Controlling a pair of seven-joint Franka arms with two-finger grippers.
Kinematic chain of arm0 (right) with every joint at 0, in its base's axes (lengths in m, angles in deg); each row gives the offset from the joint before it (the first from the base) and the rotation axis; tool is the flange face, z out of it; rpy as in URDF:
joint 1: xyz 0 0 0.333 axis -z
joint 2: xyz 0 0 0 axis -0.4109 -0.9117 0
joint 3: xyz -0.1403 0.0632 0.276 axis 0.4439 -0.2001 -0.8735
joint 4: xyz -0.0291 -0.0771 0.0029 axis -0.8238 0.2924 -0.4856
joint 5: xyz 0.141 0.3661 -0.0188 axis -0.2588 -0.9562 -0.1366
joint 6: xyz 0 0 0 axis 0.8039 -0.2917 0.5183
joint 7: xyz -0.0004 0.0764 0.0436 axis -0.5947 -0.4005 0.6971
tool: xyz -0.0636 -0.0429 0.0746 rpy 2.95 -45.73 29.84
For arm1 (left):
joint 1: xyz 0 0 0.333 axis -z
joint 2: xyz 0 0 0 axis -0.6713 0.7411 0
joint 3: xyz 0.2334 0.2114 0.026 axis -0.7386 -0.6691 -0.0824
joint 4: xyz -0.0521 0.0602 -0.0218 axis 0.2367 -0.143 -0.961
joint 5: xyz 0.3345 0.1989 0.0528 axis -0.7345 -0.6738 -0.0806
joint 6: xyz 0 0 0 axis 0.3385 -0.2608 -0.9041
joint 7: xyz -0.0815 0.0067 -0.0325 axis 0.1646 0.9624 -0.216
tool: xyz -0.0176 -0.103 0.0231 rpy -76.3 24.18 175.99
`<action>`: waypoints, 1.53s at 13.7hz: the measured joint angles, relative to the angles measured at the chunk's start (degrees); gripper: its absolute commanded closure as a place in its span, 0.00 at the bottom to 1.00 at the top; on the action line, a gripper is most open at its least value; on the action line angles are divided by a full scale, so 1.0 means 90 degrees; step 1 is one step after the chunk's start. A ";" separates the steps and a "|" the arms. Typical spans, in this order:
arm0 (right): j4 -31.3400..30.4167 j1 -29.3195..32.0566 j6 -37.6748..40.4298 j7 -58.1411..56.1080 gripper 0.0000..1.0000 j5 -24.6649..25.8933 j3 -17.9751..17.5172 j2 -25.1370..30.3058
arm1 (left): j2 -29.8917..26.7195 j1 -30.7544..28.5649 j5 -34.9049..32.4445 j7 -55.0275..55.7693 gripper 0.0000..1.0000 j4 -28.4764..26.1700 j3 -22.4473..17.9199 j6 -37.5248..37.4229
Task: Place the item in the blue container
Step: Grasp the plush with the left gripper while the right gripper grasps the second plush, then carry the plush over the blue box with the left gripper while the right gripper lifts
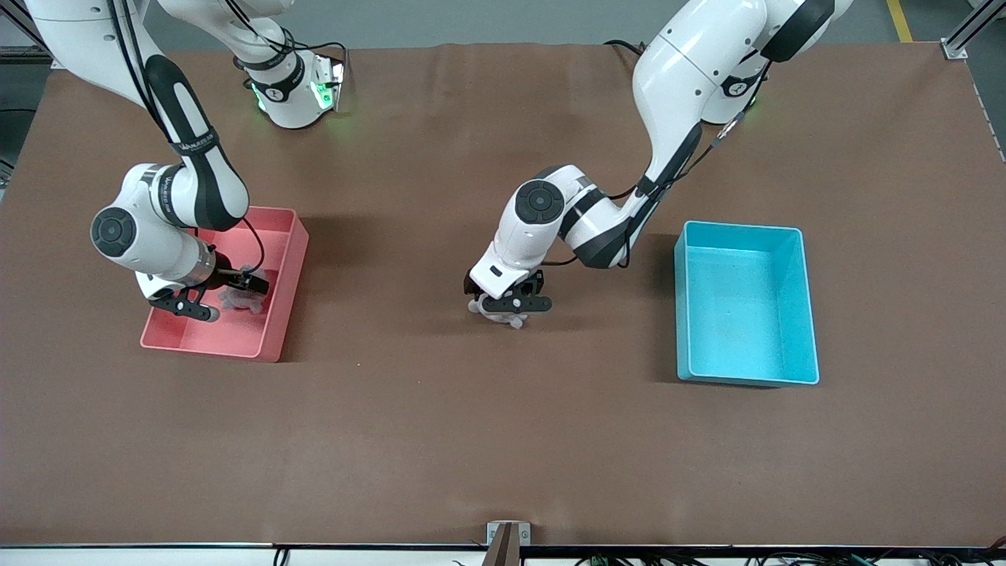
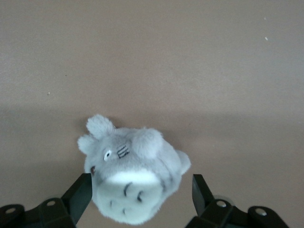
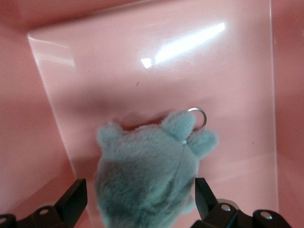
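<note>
Now | left claw [image 1: 509, 308] spread astride grey plush [image 2: 130, 175] on surface [image 1: 503, 440]: close centred, then lift | right claw [image 1: 211, 297] spread astride plush in pink bin [image 1: 275, 330], moving in to grasp | blue container [image 1: 809, 314] empty

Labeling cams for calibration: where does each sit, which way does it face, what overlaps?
Front: high across the table, facing both arms' bases; shows pink bin, blue container.
Left wrist: looks down past the open left gripper at a grey plush on the table.
Right wrist: looks down past the open right gripper at a second plush in the pink bin.
Shared: front shows both grippers.
</note>
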 measured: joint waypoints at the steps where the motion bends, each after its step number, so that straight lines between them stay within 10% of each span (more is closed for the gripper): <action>1: -0.0044 0.0020 -0.0072 0.0000 0.00 0.0000 0.0000 -0.0048 | 0.0058 0.0000 -0.0034 0.0000 0.07 0.0000 -0.0013 0.0061; 5: -0.0079 0.0030 -0.0173 0.0000 0.13 0.0000 -0.0003 -0.0163 | 0.0210 0.0000 -0.0055 0.0000 0.13 0.0006 -0.0038 0.0127; 11: -0.0078 0.0030 -0.0181 0.0001 0.65 0.0000 -0.0004 -0.0162 | 0.0290 0.0001 -0.0059 0.0000 0.71 0.0039 -0.0038 0.0153; 15: -0.0074 0.0030 -0.0180 0.0003 0.96 0.0000 -0.0003 -0.0147 | 0.0271 -0.0012 -0.0062 0.0000 0.75 0.0121 -0.0044 0.0155; 21: -0.0032 0.0030 -0.0158 0.0005 0.98 0.0000 -0.0004 -0.0133 | -0.0416 -0.0346 -0.0073 -0.0087 0.76 0.0245 -0.0073 -0.0979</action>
